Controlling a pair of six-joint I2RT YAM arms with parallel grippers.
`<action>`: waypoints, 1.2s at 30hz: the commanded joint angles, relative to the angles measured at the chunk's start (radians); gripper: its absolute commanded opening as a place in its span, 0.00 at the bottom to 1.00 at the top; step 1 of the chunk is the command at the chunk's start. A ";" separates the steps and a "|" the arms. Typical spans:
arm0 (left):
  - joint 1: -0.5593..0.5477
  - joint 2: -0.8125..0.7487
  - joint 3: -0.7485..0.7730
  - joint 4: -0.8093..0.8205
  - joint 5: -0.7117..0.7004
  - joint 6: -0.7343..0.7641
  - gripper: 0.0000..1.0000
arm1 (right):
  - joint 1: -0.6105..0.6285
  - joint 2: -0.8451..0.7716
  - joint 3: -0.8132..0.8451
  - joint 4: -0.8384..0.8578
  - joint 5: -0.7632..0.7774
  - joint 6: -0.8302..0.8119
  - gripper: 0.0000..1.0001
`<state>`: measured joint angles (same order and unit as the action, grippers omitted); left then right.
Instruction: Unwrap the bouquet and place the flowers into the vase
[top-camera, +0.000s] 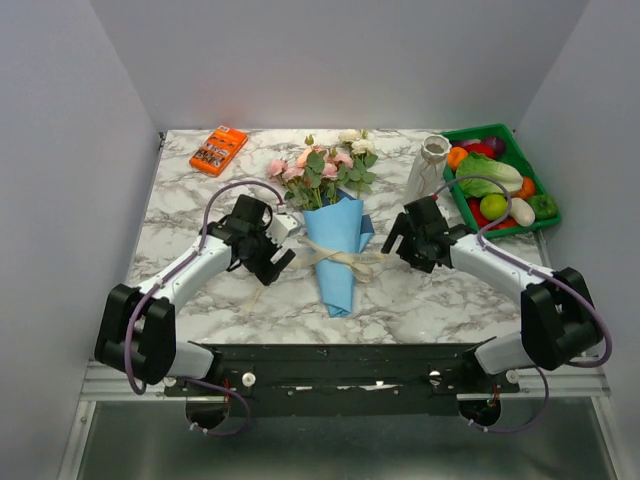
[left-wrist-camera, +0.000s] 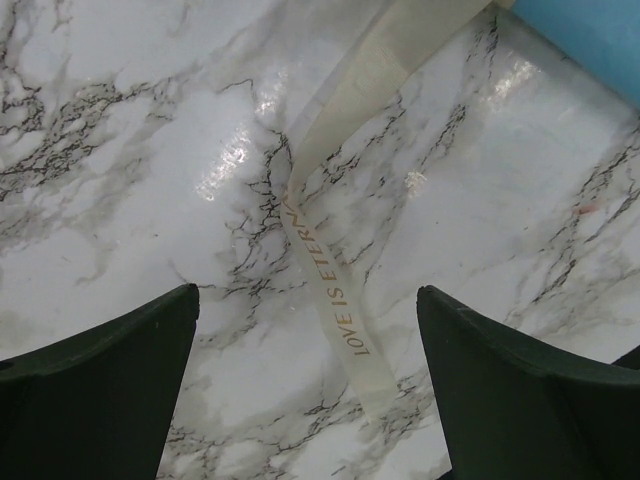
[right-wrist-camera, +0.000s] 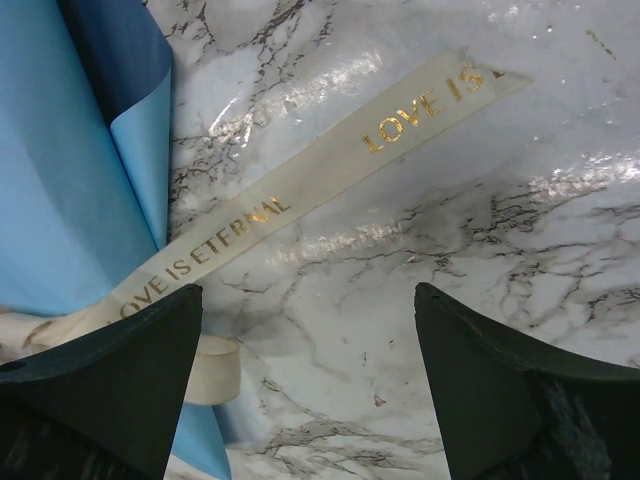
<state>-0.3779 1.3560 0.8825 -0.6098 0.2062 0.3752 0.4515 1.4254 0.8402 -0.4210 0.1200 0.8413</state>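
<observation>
Two grippers at the near side. The left gripper (left-wrist-camera: 305, 300) has its fingers spread wide and holds nothing, poised above one ribbon tail. The right gripper (right-wrist-camera: 306, 292) is likewise parted and empty above the other tail. One ribbon (top-camera: 345, 262), cream with gold lettering, is tied in a bow round the middle of the cone, and its two loose tails lie flat on the marble table (top-camera: 180, 210). It looks thin, limp, light and probably slippery on the glossy top, so it is best pinched near a tail end and drawn outward to free the bow. One bouquet (top-camera: 335, 215) lies on its side mid-table between the grippers, its point toward the arms and its blooms away. One blue paper wrap (top-camera: 337, 240) is light and likely creases or tears easily; take it by a free edge. The flowers (top-camera: 320, 165) are pink roses and cream blooms, too small to count surely. Their heads look delicate and their stems are hidden in the paper; hold them by the stems. One vase (top-camera: 428, 165) stands upright at far right, just beside one green tray (top-camera: 520, 229) of toy vegetables. Slim and narrow-necked, it would probably tip easily. One orange packet (top-camera: 218, 150) lies at far left.
</observation>
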 joint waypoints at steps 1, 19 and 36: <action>-0.010 0.035 -0.030 0.088 -0.044 0.036 0.99 | 0.039 0.072 0.069 0.019 0.049 0.065 0.93; -0.027 0.199 -0.013 0.163 -0.051 0.082 0.74 | 0.111 0.208 0.125 -0.012 0.069 0.186 0.87; -0.036 0.170 -0.065 0.200 -0.074 0.079 0.42 | 0.156 0.319 0.134 0.039 0.056 0.485 0.67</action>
<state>-0.4019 1.5448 0.8371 -0.4290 0.1520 0.4488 0.5903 1.7130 1.0084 -0.3943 0.1612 1.1950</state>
